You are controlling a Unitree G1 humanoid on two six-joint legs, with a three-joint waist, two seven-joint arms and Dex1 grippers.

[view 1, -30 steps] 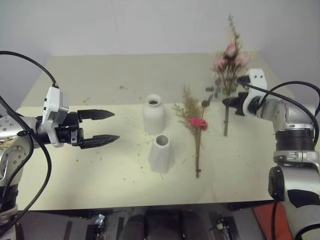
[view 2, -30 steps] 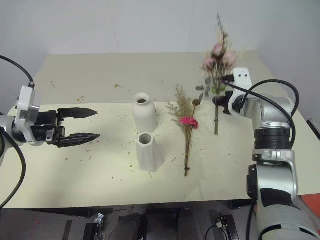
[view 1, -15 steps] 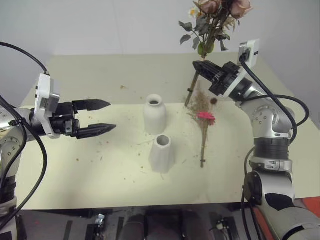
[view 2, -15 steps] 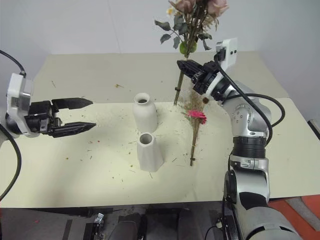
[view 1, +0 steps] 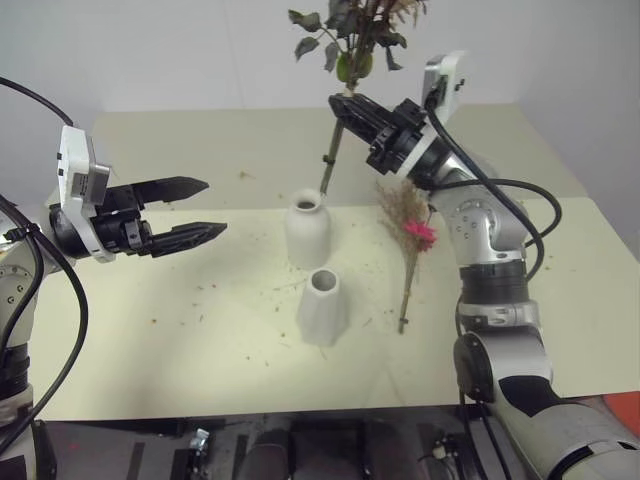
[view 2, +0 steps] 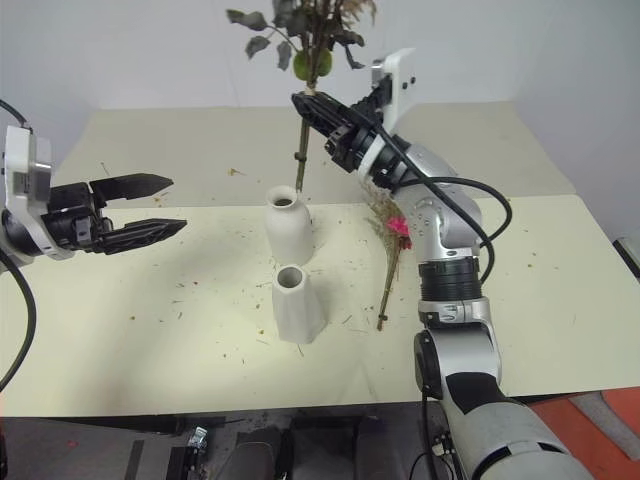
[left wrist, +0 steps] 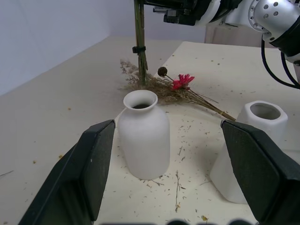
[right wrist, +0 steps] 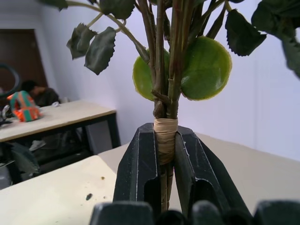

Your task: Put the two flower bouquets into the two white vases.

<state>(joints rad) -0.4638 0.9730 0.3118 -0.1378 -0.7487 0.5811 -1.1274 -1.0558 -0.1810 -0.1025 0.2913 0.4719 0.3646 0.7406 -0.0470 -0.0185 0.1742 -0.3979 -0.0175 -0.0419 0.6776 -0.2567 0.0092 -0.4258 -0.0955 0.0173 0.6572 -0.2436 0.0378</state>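
Holding the rose bouquet [view 1: 345, 60] clamped, right gripper [view 1: 350, 107] at upper centre should centre its stems over the bottle vase [view 1: 307, 229], then lower; left gripper [view 1: 200, 209] gapes empty.

The right gripper [view 1: 350, 106] has swung up and across toward ten o'clock, carrying the rose bouquet [view 1: 345, 60] clamped by its stems. A second ago the bunch stood off at the table's right side; now its stem ends hang just above the bottle-shaped vase [view 1: 307, 229], at two o'clock from the mouth. The dried-grass bouquet [view 1: 410, 240] has slid slightly rightward.
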